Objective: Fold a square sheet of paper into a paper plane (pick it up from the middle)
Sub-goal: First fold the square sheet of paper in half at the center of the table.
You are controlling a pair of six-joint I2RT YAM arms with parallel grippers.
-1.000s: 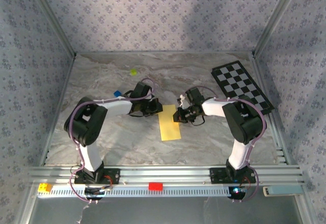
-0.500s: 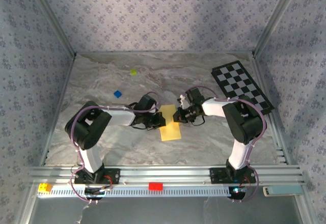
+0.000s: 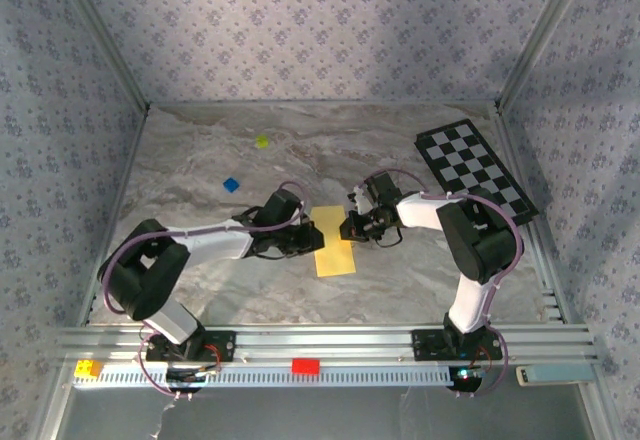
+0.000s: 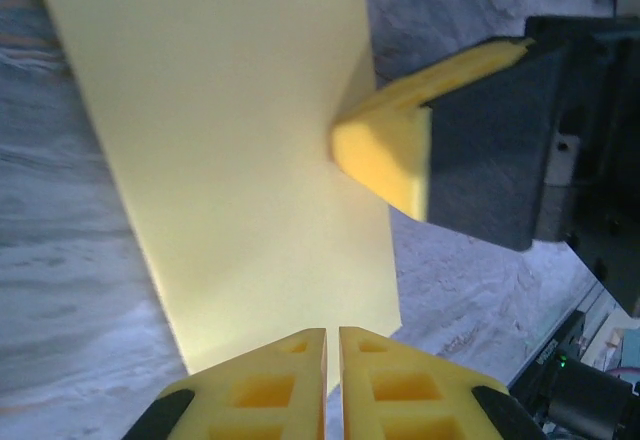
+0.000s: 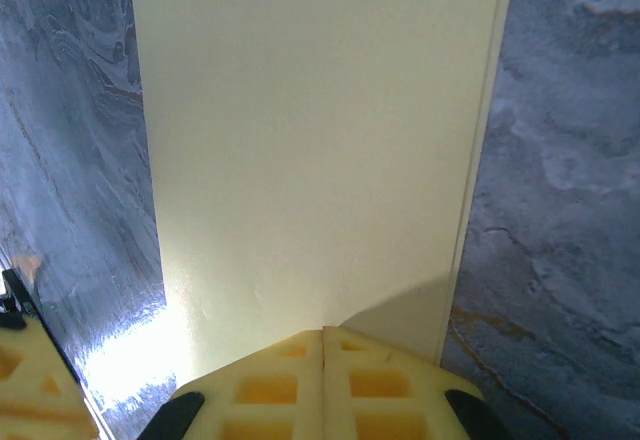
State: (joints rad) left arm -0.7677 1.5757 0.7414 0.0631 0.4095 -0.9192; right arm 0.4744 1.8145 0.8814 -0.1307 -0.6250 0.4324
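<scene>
Top external shows the square sheet of paper, folded into a strip, flat on the worktop; left wrist shows the left pincer slightly open above its edge, right wrist the right pincer closed, pinning it, probably creasing before a corner needs lifting.

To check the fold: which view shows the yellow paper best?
The right wrist view: the paper is close, with a second layer along its right edge. The top external view shows the paper nearly whole but small. The left wrist view shows part, the right hand at its edge.
</scene>
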